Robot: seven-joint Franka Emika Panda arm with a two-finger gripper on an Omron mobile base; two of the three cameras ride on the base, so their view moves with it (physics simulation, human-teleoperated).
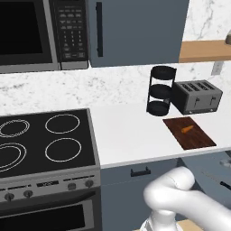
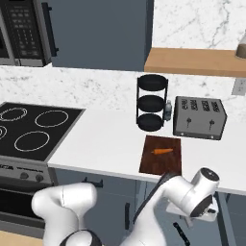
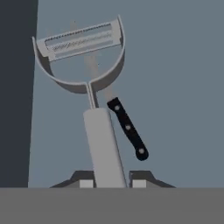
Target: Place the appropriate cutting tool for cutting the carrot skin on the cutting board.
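The tool (image 3: 112, 183) clamps the peeler's handle (image 3: 103, 144), a black-handled knife (image 3: 127, 128) just beside it.

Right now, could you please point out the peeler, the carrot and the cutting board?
peeler (image 3: 103, 144): hand view, on its grey handle.
carrot (image 2: 162, 151): right base view, mid-body.
cutting board (image 2: 151, 166): right base view, bare wood near its front.

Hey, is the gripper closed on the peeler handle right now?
Yes. In the hand view the gripper has both fingers against the grey handle of the peeler.
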